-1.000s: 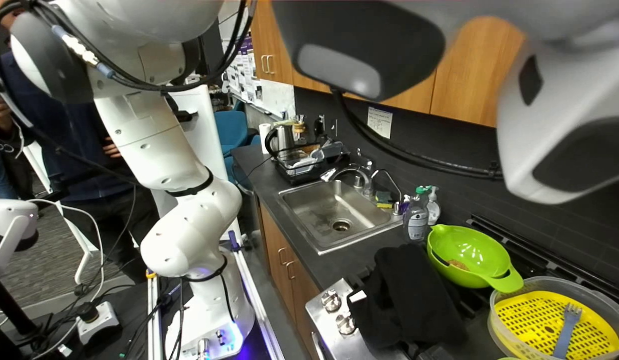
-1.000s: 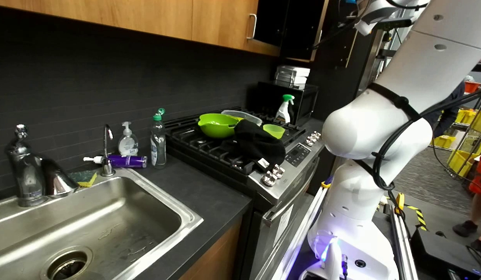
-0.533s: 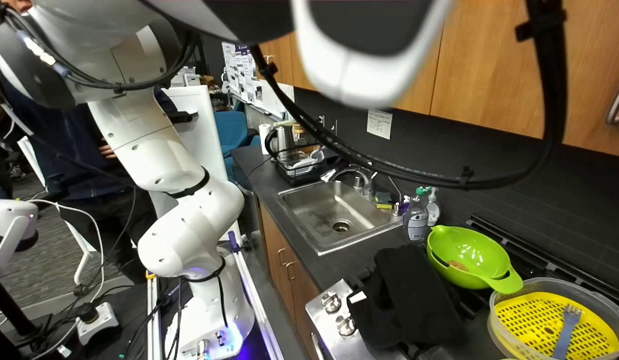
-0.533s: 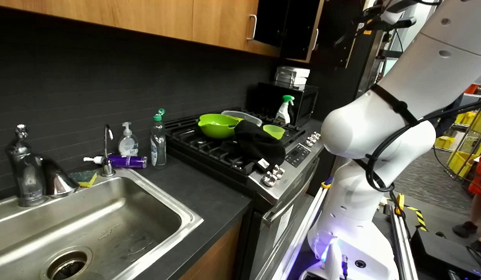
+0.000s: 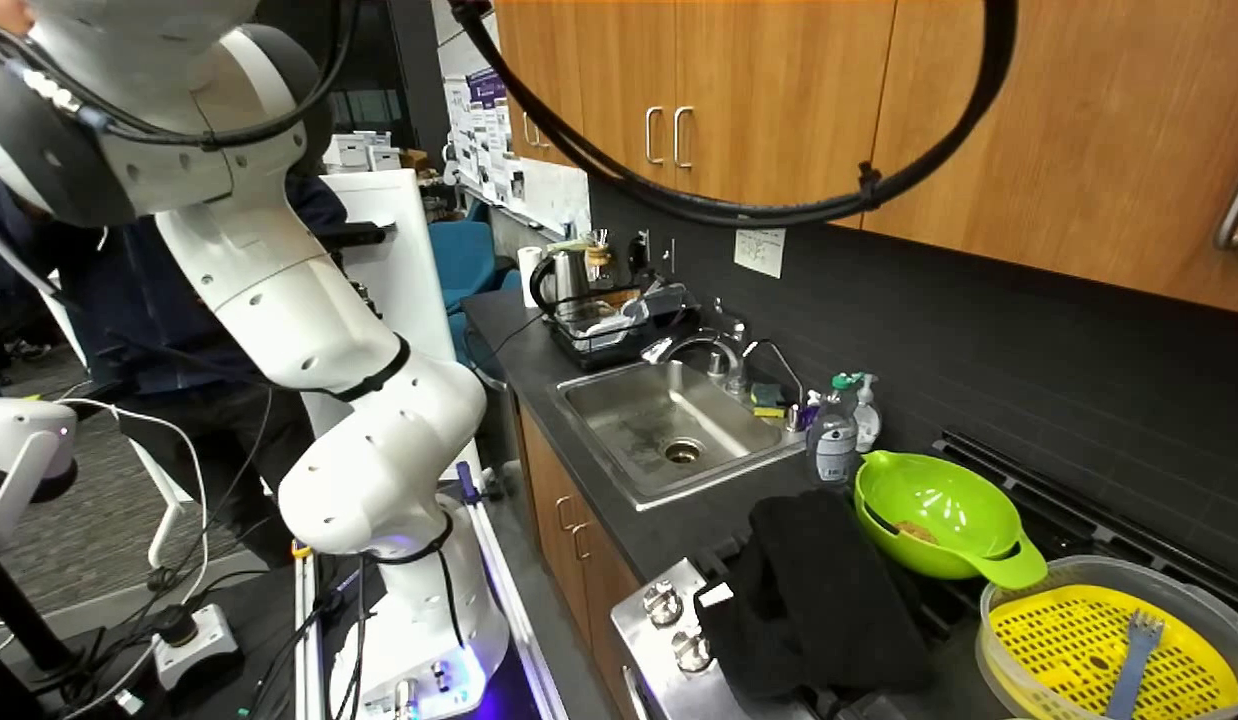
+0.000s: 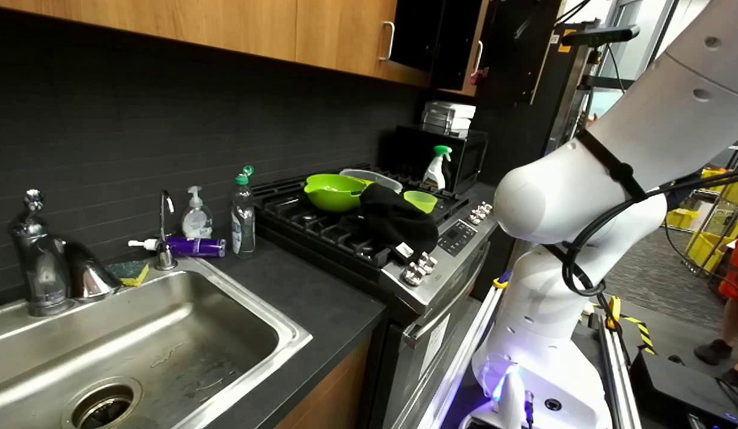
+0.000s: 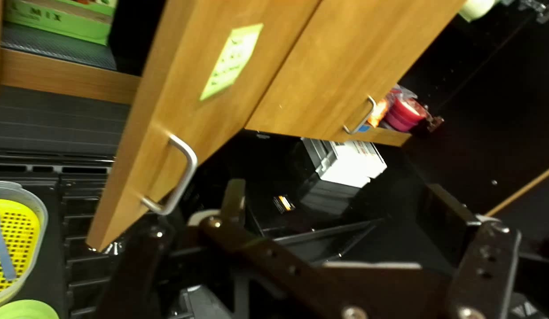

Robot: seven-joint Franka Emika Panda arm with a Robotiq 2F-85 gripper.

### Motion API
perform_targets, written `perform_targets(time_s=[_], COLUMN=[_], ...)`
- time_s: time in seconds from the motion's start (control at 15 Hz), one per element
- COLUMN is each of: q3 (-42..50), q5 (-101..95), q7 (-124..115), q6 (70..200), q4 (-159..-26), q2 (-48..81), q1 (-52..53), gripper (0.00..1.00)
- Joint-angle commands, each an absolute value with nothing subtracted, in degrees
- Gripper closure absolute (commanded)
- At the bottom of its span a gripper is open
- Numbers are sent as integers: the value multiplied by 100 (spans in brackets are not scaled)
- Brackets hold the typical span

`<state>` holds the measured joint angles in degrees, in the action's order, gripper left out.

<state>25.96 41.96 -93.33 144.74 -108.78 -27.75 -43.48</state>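
Look at this: the black two-fingered gripper (image 7: 343, 199), sliced off by the wrist view's bottom edge; the clear plastic tub (image 7: 42, 217), cropped at left; the pale yellow-green paper note (image 7: 232, 61), blurred past reading!

The arm (image 5: 289, 320) is smooth, rounded and white, its base (image 6: 554, 363) glowing blue. Above the base sit 2 black straps (image 6: 610, 161), black cables (image 5: 1000, 40) and, higher, dark-grey joint caps (image 5: 69, 160). The dark gripper (image 7: 341, 199) bears round silver screws (image 7: 354, 313).

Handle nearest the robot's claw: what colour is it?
Silvery grey; the handle shows best in the wrist view.
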Motion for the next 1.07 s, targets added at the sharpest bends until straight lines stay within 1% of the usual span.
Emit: perform_targets(time_s=[0.0,0.47,1.0], q3=[2556,2576,2605], q5=[4192,4165,4218], q7=[-9451,-9448,-9398], q6=[13948,13291,12790], q4=[-10770,-10778,-10825], q2=[-3099,-3567,-3767], q1=[-4031,-3624,-3253], gripper=[0,0,0])
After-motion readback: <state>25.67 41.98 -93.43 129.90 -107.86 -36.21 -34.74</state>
